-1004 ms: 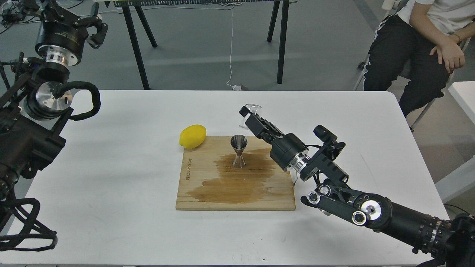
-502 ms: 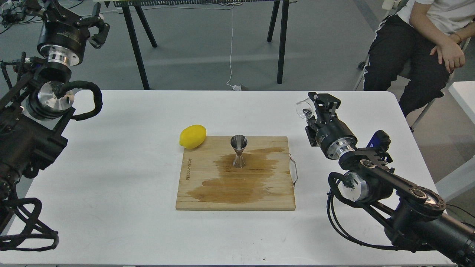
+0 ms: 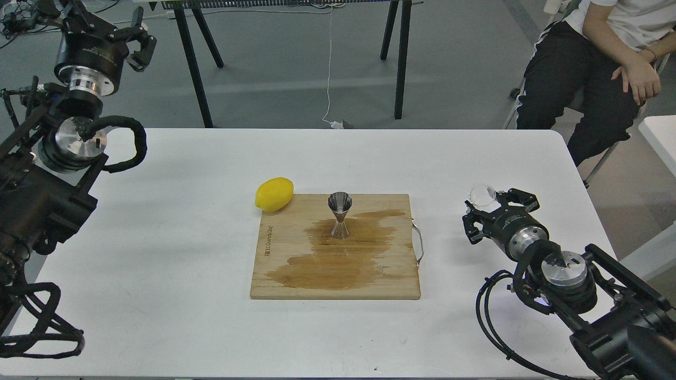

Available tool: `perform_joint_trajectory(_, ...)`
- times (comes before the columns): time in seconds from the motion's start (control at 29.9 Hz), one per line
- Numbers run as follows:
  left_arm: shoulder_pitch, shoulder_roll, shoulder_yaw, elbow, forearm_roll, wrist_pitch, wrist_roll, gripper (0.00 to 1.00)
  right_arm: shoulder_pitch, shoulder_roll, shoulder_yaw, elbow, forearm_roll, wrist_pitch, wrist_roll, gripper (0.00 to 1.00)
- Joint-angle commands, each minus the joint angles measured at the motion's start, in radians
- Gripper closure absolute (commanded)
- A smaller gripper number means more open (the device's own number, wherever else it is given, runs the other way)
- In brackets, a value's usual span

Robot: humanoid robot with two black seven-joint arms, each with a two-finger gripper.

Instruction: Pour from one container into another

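Note:
The steel jigger (image 3: 339, 214) stands upright on the wooden board (image 3: 280, 285), in the middle of a dark wet stain. The small clear glass cup (image 3: 482, 194) is held above the white table right of the board, at the far tips of my right gripper (image 3: 491, 207). That gripper lies low over the table with its fingers partly closed on the cup. My left gripper (image 3: 138, 39) is raised high at the far left, off the table's back edge, open and empty.
A yellow lemon (image 3: 274, 194) touches the board's far left corner. A thin metal handle (image 3: 419, 244) sticks out from the board's right edge. A seated person (image 3: 597, 58) is beyond the table's far right corner. Black table legs (image 3: 401, 58) stand behind.
My right arm swung the cup away from above the jigger, out to the right and down toward the table. Its fingers have stayed partly closed on the cup. The left arm barely moved.

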Motion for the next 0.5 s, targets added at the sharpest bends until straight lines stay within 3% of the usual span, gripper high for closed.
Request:
perform_joint_trajectory(0.0,-0.001,0.001,0.001,0.0,0.0,-0.001,0.0,0.0,-0.027,0.032,0.055,-0.064,0.06,0.073,-0.044,0.57)
perform_joint_trajectory(0.2,0.001,0.001,0.001,0.0,0.0,-0.001,0.0,0.0,-0.029,0.084,0.093,-0.182,0.063,0.13,-0.087,0.53)
perform_joint_trajectory(0.33,0.001,0.001,0.001,0.0,0.0,-0.001,-0.001,0.0,-0.023,0.097,0.1,-0.219,0.063,0.13,-0.092,0.51)
perform_joint_trajectory(0.47,0.001,0.001,0.001,0.0,0.0,-0.001,-0.001,0.0,-0.026,0.097,0.1,-0.219,0.063,0.13,-0.092,0.38)
